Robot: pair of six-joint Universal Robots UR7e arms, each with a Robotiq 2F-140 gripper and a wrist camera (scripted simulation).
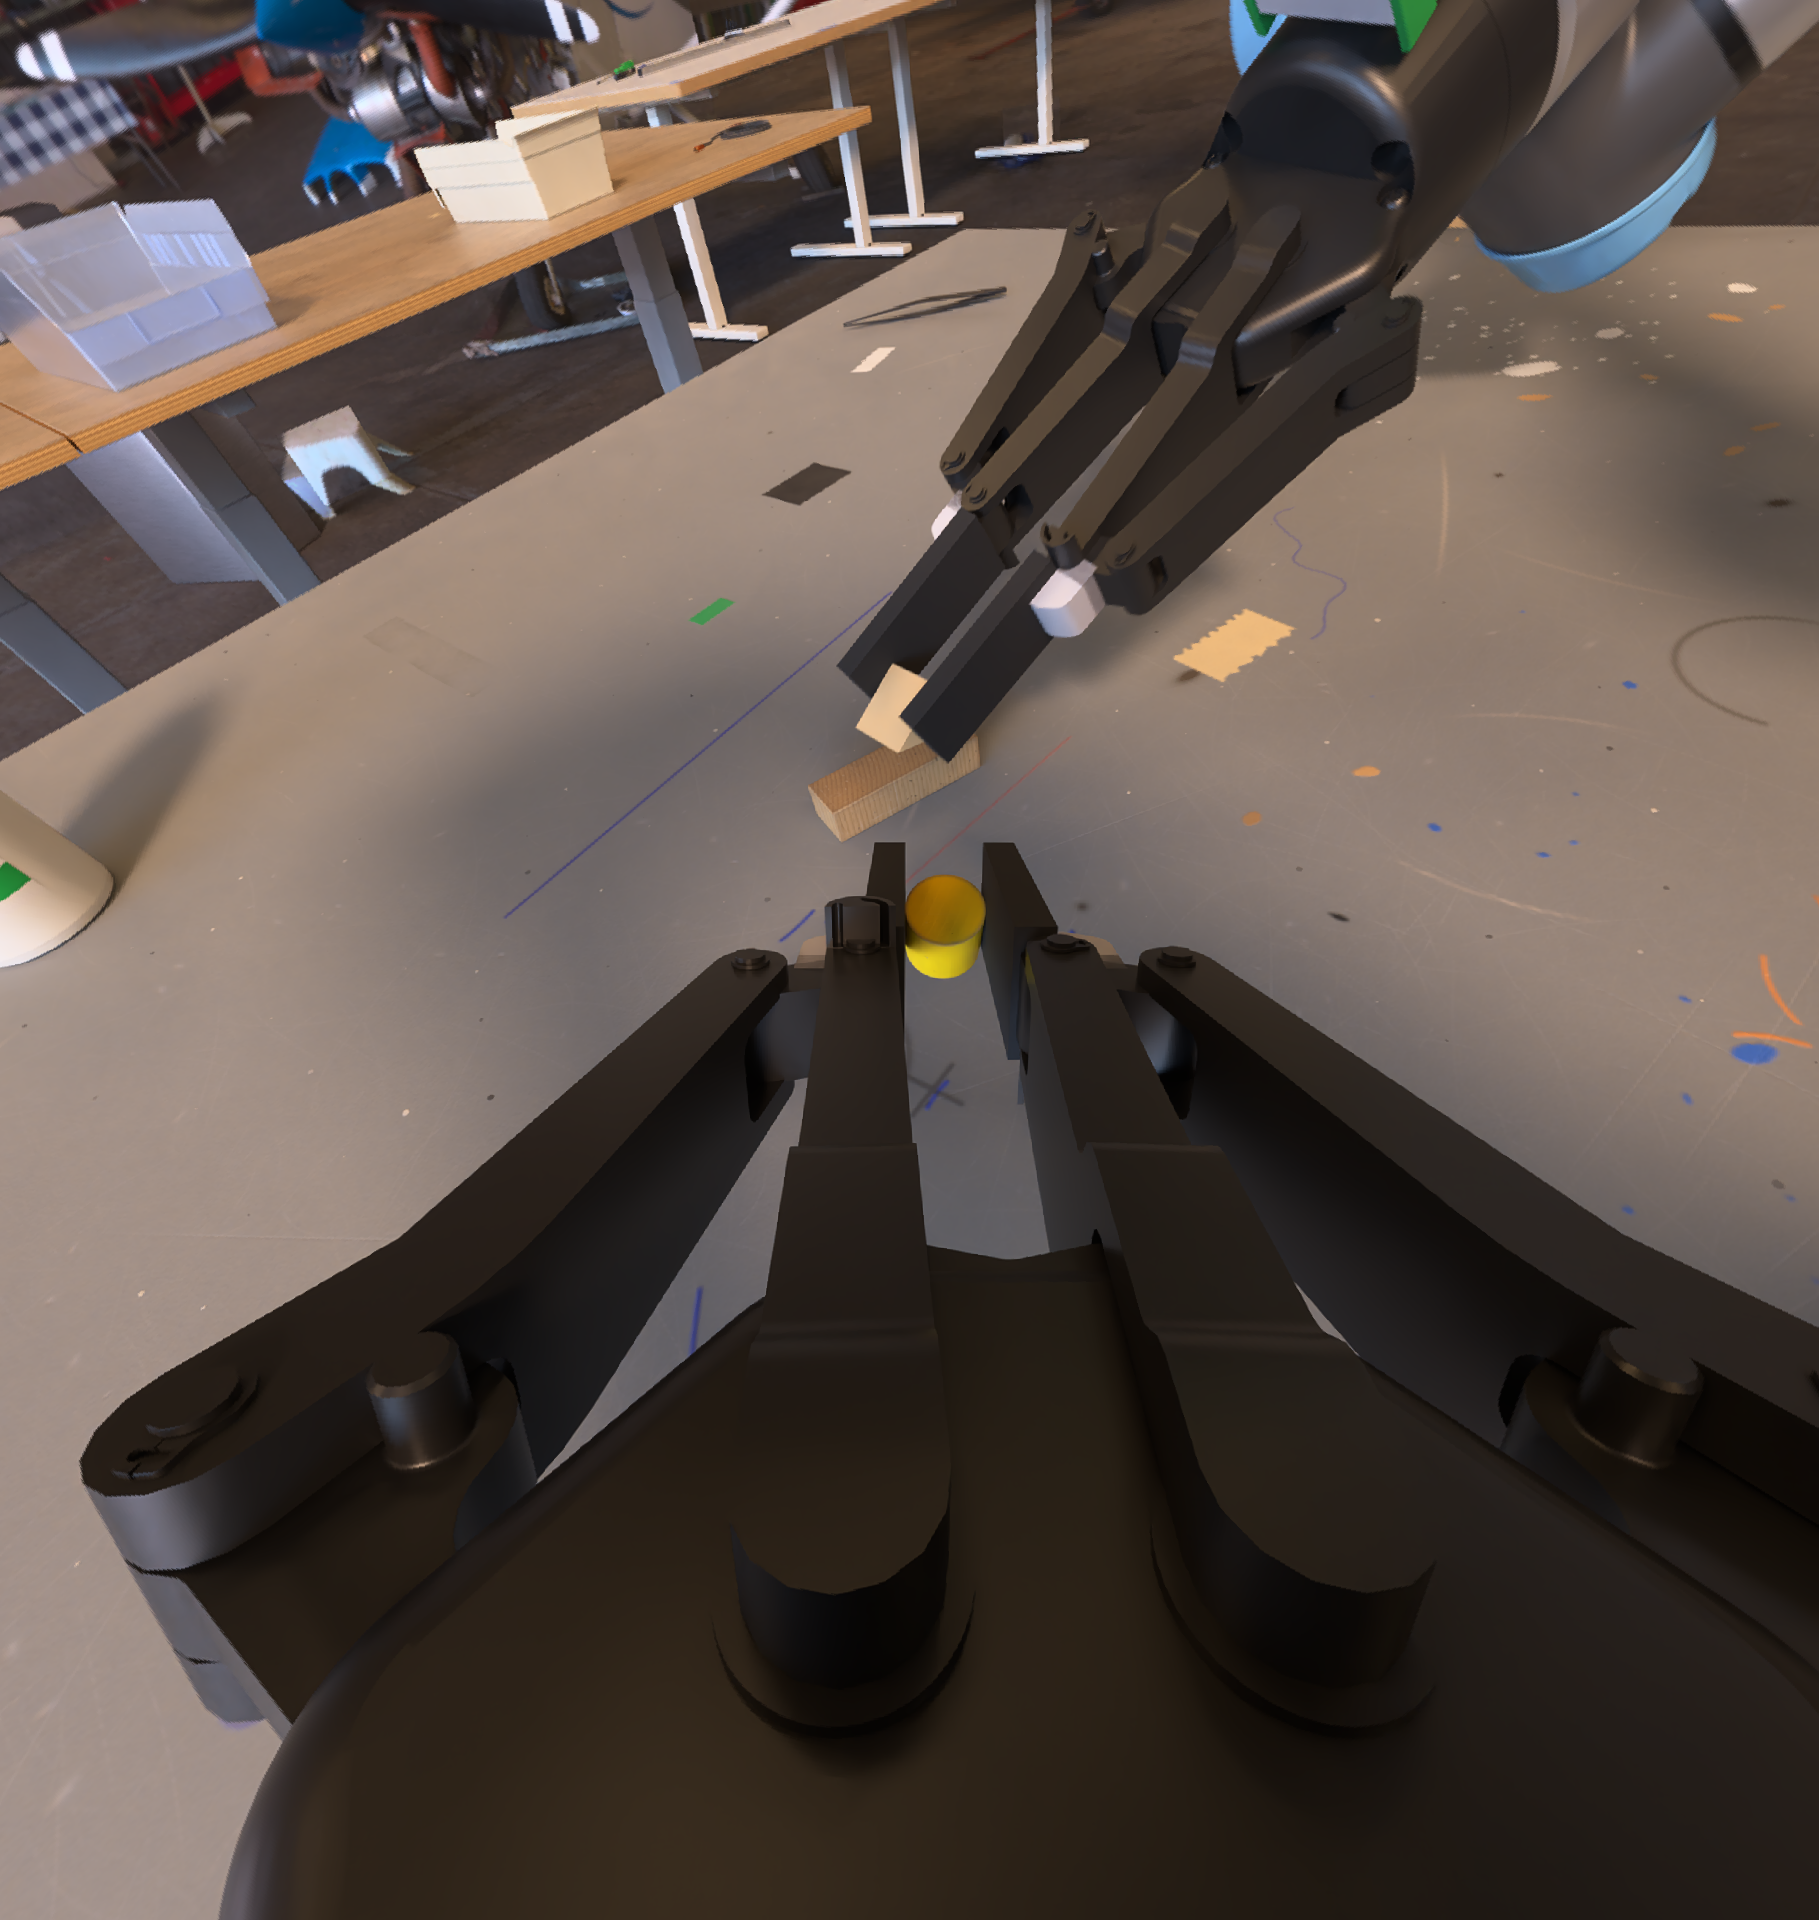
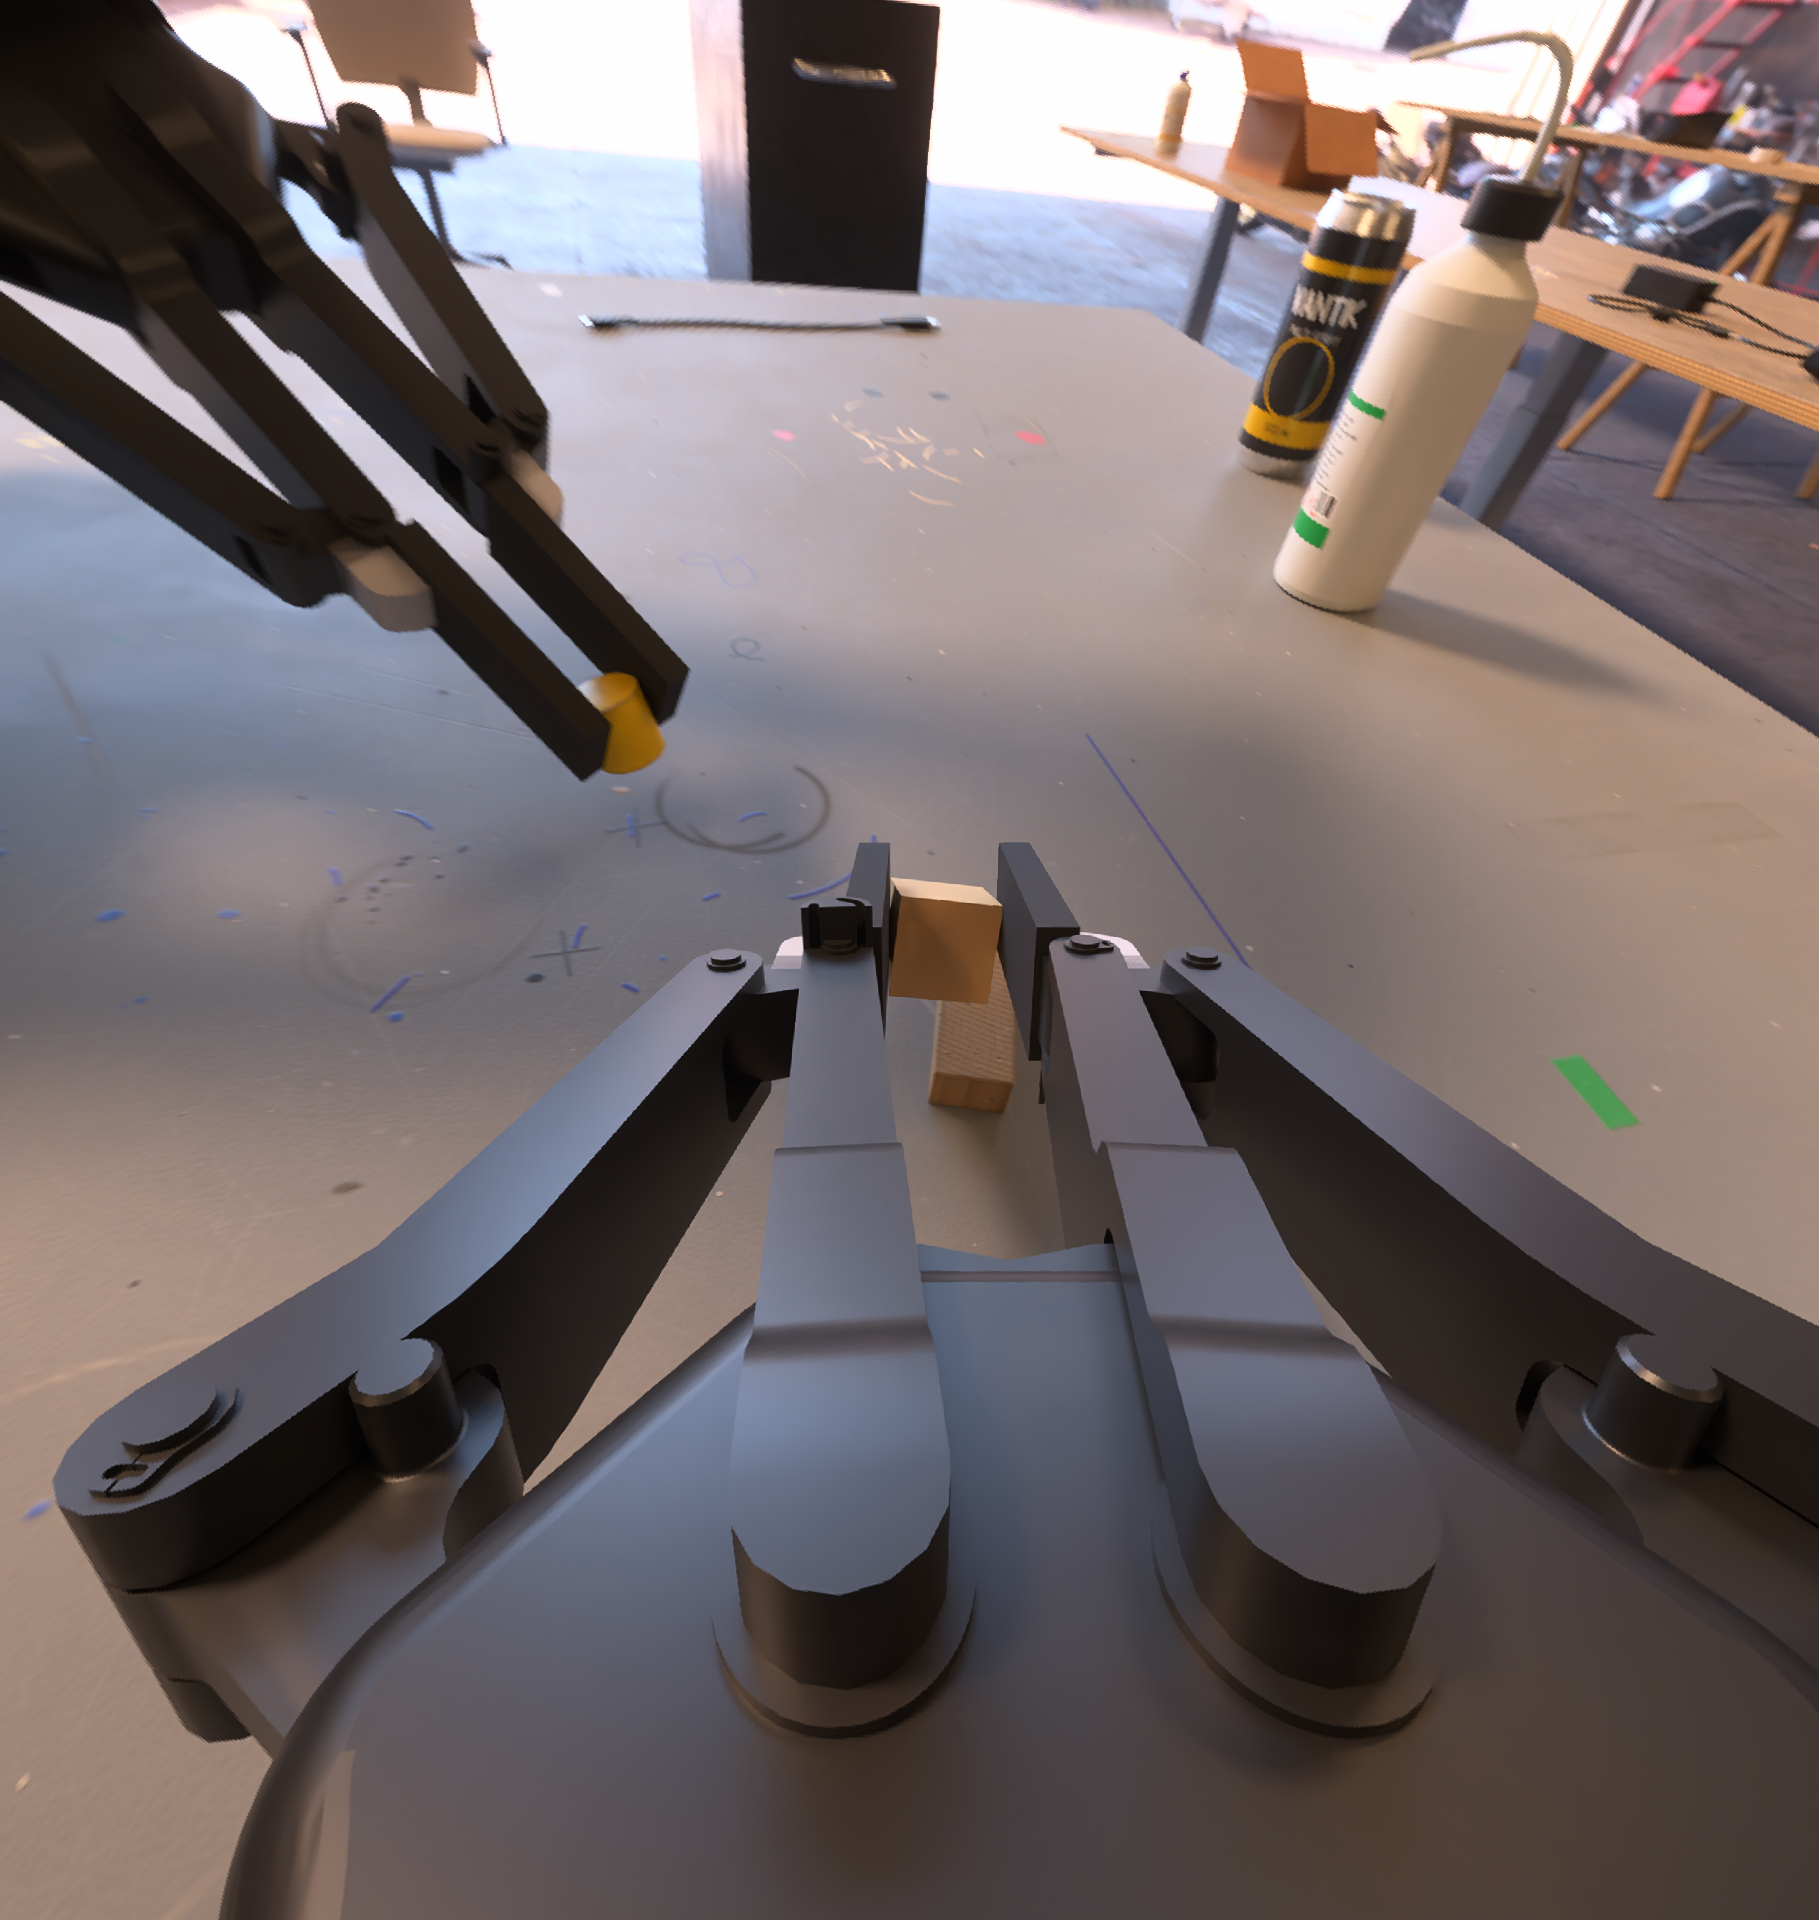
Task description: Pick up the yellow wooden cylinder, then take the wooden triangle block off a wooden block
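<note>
My left gripper is shut on the yellow wooden cylinder and holds it above the grey table; it also shows in the right wrist view with the cylinder between its fingertips. My right gripper is shut on the pale wooden triangle block, just above the long wooden block lying on the table. In the left wrist view the right gripper holds the triangle block at one end of the wooden block. Whether the two still touch is unclear.
A white bottle and a black-and-yellow can stand at the table's far right in the right wrist view; the bottle also shows at the left edge of the left wrist view. A black cable lies at the far edge. Wooden tables stand beyond.
</note>
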